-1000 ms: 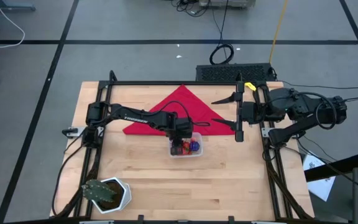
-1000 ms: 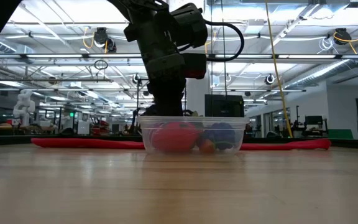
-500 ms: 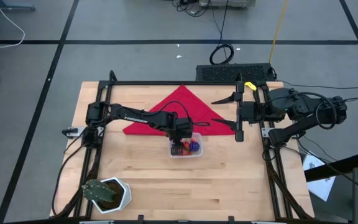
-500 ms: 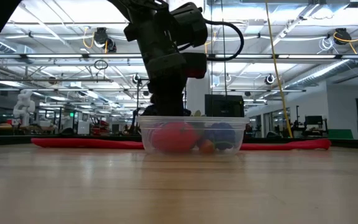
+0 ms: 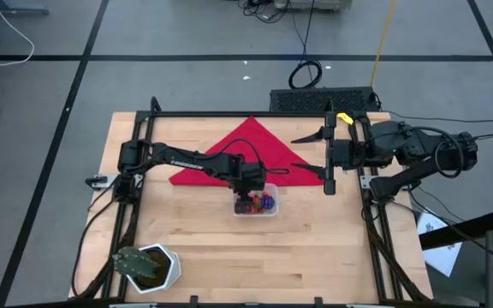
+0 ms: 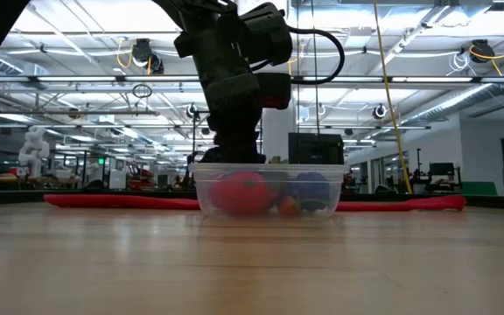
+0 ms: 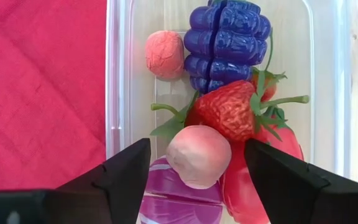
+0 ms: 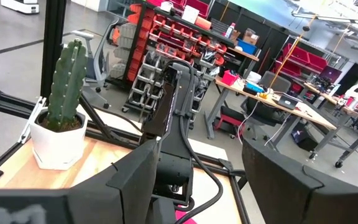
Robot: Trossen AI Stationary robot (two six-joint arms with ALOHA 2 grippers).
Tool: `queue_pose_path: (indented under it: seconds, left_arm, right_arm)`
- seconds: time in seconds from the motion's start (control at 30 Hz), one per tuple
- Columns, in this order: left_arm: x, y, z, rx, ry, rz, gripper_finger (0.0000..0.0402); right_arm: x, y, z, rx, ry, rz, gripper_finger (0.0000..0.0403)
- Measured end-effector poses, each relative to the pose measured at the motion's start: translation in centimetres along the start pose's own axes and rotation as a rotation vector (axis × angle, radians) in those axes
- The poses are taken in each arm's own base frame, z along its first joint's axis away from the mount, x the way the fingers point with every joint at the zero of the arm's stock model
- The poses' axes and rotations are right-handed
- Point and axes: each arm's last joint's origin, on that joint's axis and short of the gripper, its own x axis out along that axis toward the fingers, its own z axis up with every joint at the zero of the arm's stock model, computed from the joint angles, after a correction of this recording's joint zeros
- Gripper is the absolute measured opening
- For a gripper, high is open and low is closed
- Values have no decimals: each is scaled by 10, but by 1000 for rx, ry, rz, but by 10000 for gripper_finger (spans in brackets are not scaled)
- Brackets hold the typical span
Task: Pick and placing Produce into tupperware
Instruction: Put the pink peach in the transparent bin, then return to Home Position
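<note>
Compared with the earlier frames, very little is changed: in the low view the clear tupperware (image 6: 268,189) is seen a little more to the left and the red fruit inside it stands slightly higher, while both arms are found in the same places. The left gripper (image 5: 248,186) is held directly over the tupperware (image 5: 256,204), which lies near the middle of the high view, just below the lower edge of the red cloth (image 5: 248,152). In the left wrist view its two dark fingers (image 7: 126,174) are seen parted and released, with nothing clamped between them. A pale pink ball (image 7: 199,157) lies in the gap between the fingertips, inside the tupperware (image 7: 118,93); whether it is touched by them cannot be told. Above it in that picture are seen a red strawberry (image 7: 229,111), a purple grape bunch (image 7: 227,38) and a small pink ball (image 7: 165,55). The right gripper (image 5: 325,160) is kept at the right side of the high view, well apart from the tupperware, and its fingers (image 8: 134,177) are spread with nothing held.
</note>
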Motion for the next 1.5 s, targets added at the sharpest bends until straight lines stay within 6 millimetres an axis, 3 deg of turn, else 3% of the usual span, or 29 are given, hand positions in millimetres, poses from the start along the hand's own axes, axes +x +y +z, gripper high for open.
queue_pose_path:
  seconds: [0.63,0.9,1.13,1.37,1.5]
  left_arm:
    - [-3,0,3,-4,2,0,271]
    - [-21,-6,15,-5,14,1,271]
    - [-35,-25,17,6,87,-12,271]
    - [-66,-52,21,22,186,-23,271]
    - [-93,-68,25,31,176,2,271]
  right_arm:
    - [0,0,0,0,0,0,228]
    - [0,0,0,-1,0,0,228]
    - [0,0,0,0,0,1,228]
    - [0,0,0,-1,0,1,228]
    - [0,0,0,0,-3,0,228]
